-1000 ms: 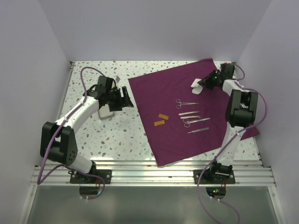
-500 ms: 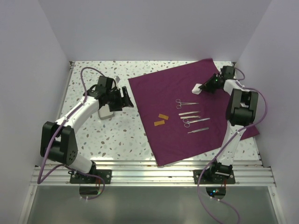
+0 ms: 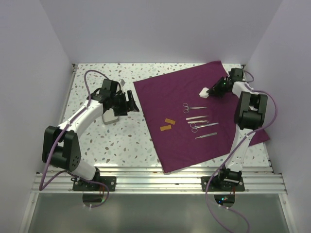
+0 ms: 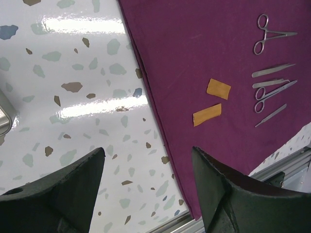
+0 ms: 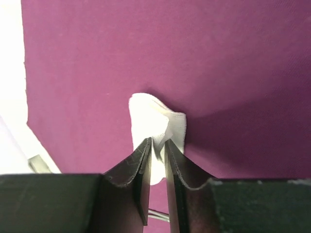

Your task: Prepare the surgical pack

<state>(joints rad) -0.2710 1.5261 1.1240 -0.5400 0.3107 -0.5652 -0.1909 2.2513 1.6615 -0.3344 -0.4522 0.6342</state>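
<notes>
a: top view first. what is changing?

b: your right gripper (image 3: 212, 89) is pinching the white pad (image 3: 204, 91) over the far right part of the plum cloth (image 3: 160, 97). a second ago the pad was hanging larger and looser from the fingers. now it is looking smaller and sitting lower, close to the fabric. i'm judging that you are bringing it down to lay it there, not carrying it off.

a: and the rest of the pack?

b: nothing else is shifting. the steel instruments (image 3: 203, 125) are lying in a row mid-cloth, with the two orange strips (image 3: 166, 128) just left of them. the steel tray (image 3: 111, 116) is sitting off the cloth on the speckled table (image 3: 126, 145), partly under your left arm.

a: left wrist view?

b: your left gripper (image 4: 147, 154) is hanging released, fingers wide apart and holding nothing, over bare table just beside the cloth's edge. it is staying where it was a second ago.

a: right wrist?

b: the jaws are clenching a fold of the pad, with only a narrow gap showing between them. the pad's free part is spreading over the cloth, but i cannot tell whether it is touching yet.

a: meaning?

b: you are probably nearing the release. the tray is waiting outside the cloth, so the pack is looking far from finished.
</notes>
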